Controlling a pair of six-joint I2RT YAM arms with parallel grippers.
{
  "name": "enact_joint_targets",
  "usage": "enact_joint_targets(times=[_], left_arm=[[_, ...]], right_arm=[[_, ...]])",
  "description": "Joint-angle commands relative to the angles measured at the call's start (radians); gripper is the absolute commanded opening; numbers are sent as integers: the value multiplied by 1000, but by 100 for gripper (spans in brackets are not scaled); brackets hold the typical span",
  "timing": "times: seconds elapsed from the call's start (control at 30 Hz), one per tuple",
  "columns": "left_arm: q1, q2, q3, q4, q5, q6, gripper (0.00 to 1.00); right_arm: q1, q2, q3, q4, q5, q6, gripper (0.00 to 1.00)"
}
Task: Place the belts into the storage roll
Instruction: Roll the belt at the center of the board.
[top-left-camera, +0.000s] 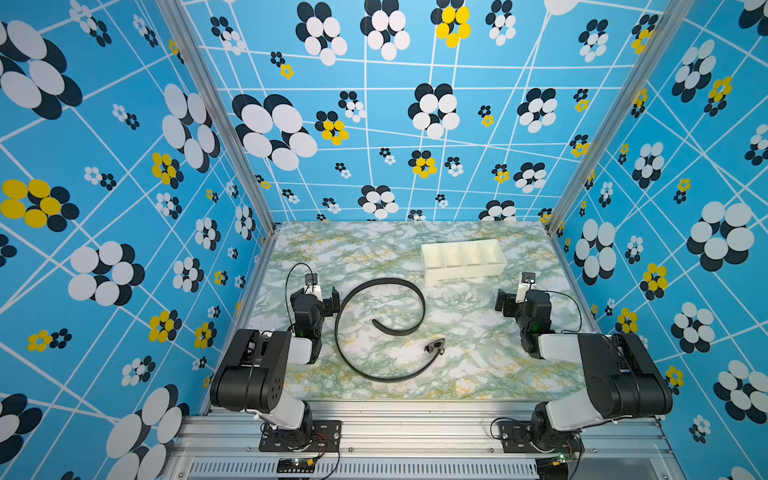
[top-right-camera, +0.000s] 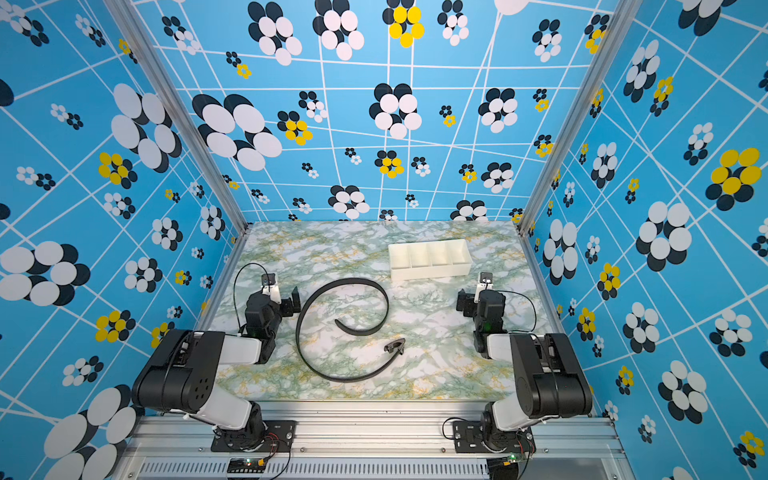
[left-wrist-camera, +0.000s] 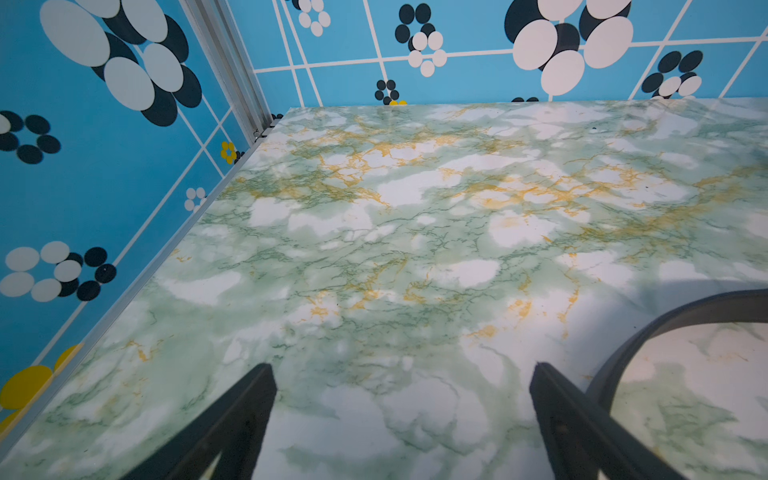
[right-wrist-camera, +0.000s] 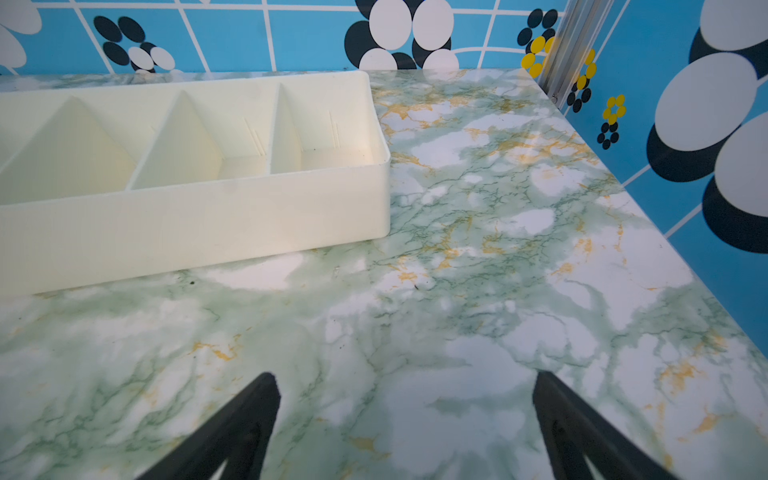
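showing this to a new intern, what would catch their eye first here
Loud blue flower-print walls fill most of both top views. On the green marbled table a black belt lies in a loose spiral at the middle, buckle toward the near edge. A cream tray with four empty compartments sits behind it, toward the right.

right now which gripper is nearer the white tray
Right. The right gripper is just short of the tray, by its right end; the left gripper is across the table, beside the belt.
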Motion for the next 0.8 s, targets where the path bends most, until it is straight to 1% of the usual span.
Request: enact_joint_targets(times=[0.0,0.03,0.07,0.1,0.13,0.17,0.2,0.23,0.27,0.33,0.4,0.43,0.47,0.53,0.6,0.67,0.73,0.77], left_arm=[[22,-1,22,-21,52,-21,99],[20,-3,19,-16,51,-20,99],[18,-15,20,-27,25,-25,100],[14,-52,32,-73,-11,-32,100],[9,-98,54,-162,-41,-36,100],[2,-159,93,-278,-66,-38,100],[-3,-201,132,-377,-73,-41,100],[-8,-227,163,-441,-81,-59,100],[-17,-243,188,-488,-83,-90,100],[-40,-263,225,-557,-68,-141,100],[-99,-289,273,-680,-100,-171,98],[-132,-304,283,-722,-103,-165,97],[-180,-322,288,-763,-129,-156,97],[-272,-364,283,-819,-183,-155,97],[-344,-408,269,-882,-207,-204,96],[-385,-442,265,-964,-225,-269,96],[-410,-469,261,-1036,-232,-332,95],[-419,-479,257,-1063,-225,-360,94]], right_arm=[[-4,-10,21,-2,-6,9,99],[-4,-10,20,-2,-6,9,99],[-4,-9,19,-2,-6,8,99],[-3,-14,19,6,18,10,99],[-1,-32,30,-21,48,25,99],[-2,-73,76,-138,75,37,99],[-2,-115,160,-339,64,39,99],[-2,-131,228,-456,45,46,99],[-3,-144,296,-557,7,92,99],[-1,-155,399,-700,-133,116,98],[13,-169,473,-829,-228,186,96],[28,-181,485,-864,-286,203,94],[59,-198,486,-901,-310,217,93],[156,-237,470,-961,-304,251,93],[228,-273,439,-1015,-318,326,93],[298,-323,379,-1014,-345,405,93],[365,-375,319,-1025,-321,485,92],[401,-400,298,-1046,-288,529,92]])
